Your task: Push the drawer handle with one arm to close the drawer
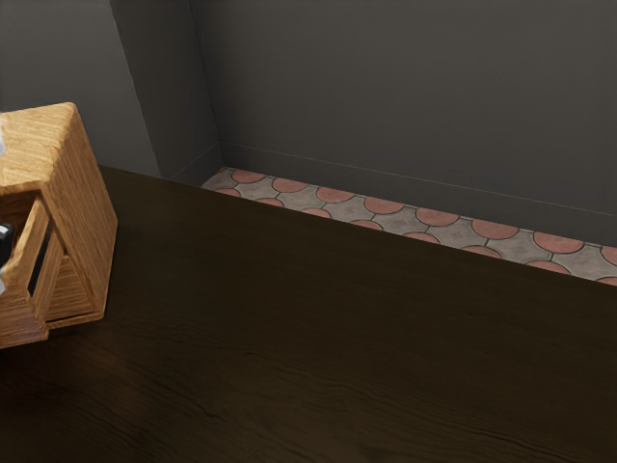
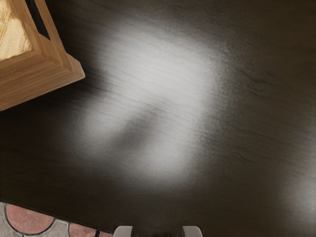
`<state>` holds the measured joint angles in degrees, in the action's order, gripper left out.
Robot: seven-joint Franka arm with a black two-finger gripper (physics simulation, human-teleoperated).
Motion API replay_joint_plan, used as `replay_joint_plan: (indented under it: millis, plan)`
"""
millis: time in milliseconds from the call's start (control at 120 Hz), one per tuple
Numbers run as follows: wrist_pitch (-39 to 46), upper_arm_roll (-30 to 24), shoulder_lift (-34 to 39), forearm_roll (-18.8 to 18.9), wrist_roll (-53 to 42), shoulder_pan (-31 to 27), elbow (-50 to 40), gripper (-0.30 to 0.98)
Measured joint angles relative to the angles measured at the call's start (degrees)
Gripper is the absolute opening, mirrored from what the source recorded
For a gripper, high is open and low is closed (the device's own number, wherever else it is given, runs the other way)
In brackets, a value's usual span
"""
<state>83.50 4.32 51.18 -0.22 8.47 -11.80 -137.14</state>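
Note:
What looks like a black part of my gripper [image 1: 6,241] is cut off by the exterior view's left edge, in front of the wooden cabinet [image 1: 82,227]. The cabinet's drawer [image 1: 32,275] stands partly pulled out, with a dark slot in its front. In the wrist view my gripper [image 2: 158,231] has its two grey fingertips apart at the lower edge, nothing between them. A corner of the wooden cabinet [image 2: 44,74] lies off to one side of them, with a dark slot in the wood; I see no contact there.
The dark wooden table [image 1: 318,338] spreads beside the cabinet. Past its far edge are a floor of red and grey tiles [image 1: 384,206] and grey walls [image 1: 405,87]. In the wrist view, bright reflections and a soft shadow lie on the tabletop [image 2: 247,123].

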Motion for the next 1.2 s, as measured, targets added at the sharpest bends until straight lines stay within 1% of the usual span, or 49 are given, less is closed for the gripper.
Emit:
replay_joint_plan:
  millis: [133,333,475,808,992,1200]
  plan:
    - [0.15,5.11,0.47,3.89,5.92,-0.62,-2.07,-0.05]
    - [0.89,10.91,-0.62,8.19,12.66,-0.68,-4.27,-0.08]
    - [1.9,14.59,-1.14,10.38,16.25,-0.68,-6.14,-0.09]
    - [4.46,18.82,-2.48,15.2,21.75,-0.6,-6.58,-0.1]
    - [5.85,19.14,-3.35,17.08,23.1,-0.56,-6.4,-0.1]
    - [8.93,19.24,-6.12,19.25,22.79,-0.44,-5.5,-0.1]
